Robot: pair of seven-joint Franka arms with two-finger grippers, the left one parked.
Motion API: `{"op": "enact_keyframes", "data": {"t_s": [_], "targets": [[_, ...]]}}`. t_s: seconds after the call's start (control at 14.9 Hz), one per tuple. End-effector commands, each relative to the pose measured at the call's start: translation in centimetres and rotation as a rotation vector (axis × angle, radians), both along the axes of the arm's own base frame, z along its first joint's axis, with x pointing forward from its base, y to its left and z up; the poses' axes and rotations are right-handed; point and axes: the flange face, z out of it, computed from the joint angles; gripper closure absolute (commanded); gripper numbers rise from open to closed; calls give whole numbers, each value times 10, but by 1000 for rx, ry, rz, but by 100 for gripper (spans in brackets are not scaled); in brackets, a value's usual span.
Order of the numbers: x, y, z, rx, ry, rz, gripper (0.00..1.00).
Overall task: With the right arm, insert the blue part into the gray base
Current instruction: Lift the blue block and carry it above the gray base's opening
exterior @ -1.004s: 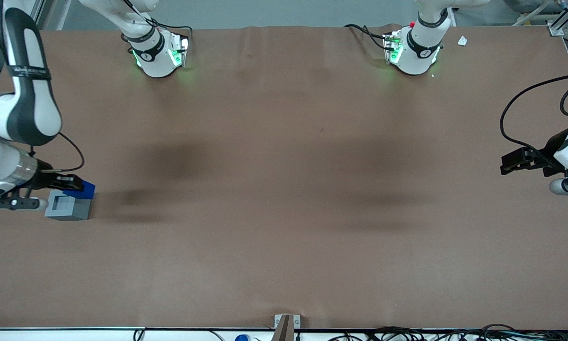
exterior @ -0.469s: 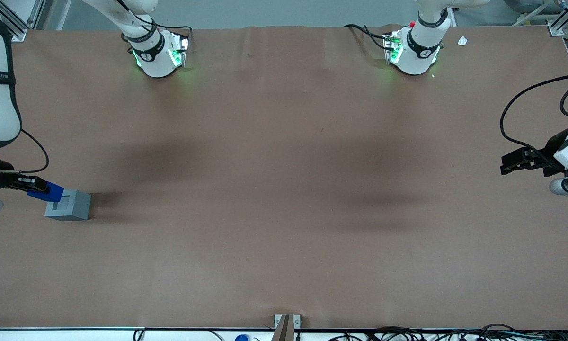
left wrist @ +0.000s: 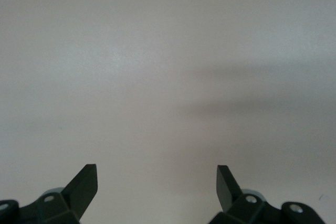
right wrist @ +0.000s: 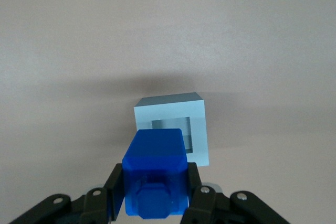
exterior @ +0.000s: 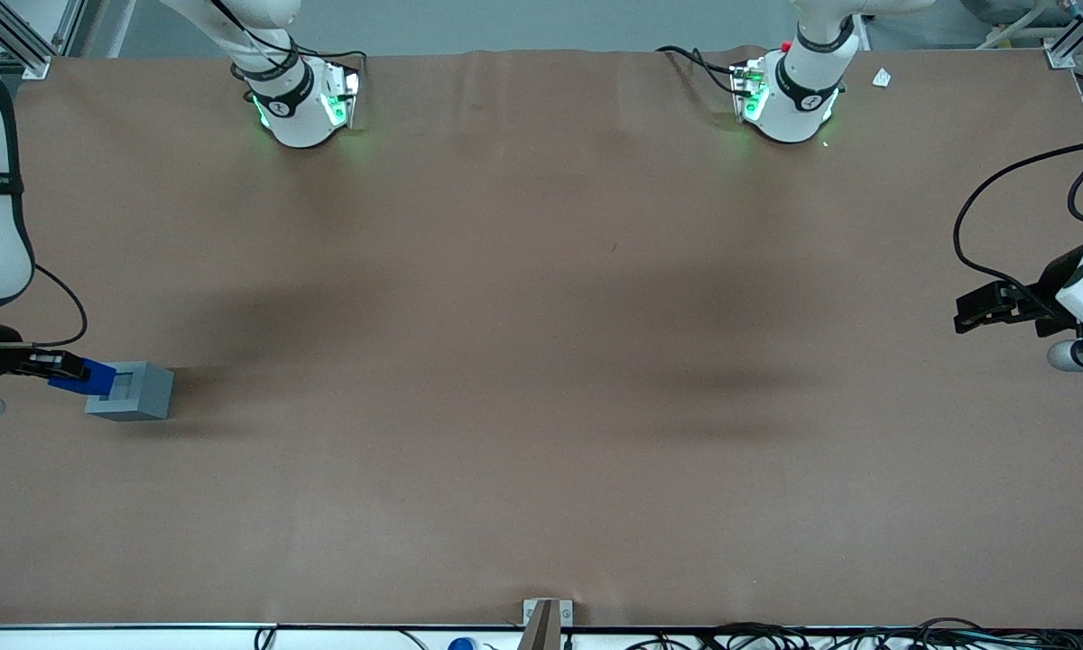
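blue part (right wrist: 155,174) shifted slightly, clamped between fingers (right wrist: 116,186)

Blue part (right wrist: 155,174) hangs in gripper (right wrist: 155,195), seemingly above gray base (right wrist: 173,125).

The blue part (exterior: 86,375) is held in the tool (exterior: 65,368) above the bench (exterior: 541,361). It overlaps the edge of the gray base (exterior: 132,391) toward the working arm's end.

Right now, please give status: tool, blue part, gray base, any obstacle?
Tool shut on blue part, held above the table. Part overlaps the edge of gray base, not inserted. Recess open, nothing in the way.
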Motion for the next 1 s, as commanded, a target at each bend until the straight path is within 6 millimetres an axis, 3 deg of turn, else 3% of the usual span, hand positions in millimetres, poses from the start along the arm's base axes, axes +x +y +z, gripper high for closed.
{"op": "enact_keyframes", "data": {"t_s": [0.0, 0.47, 0.94], "targets": [[2, -10, -12, 9, 12, 52, 98], [7, -15, -32, -23, 10, 68, 98], [4, -20, -35, -17, 13, 53, 98]]}}
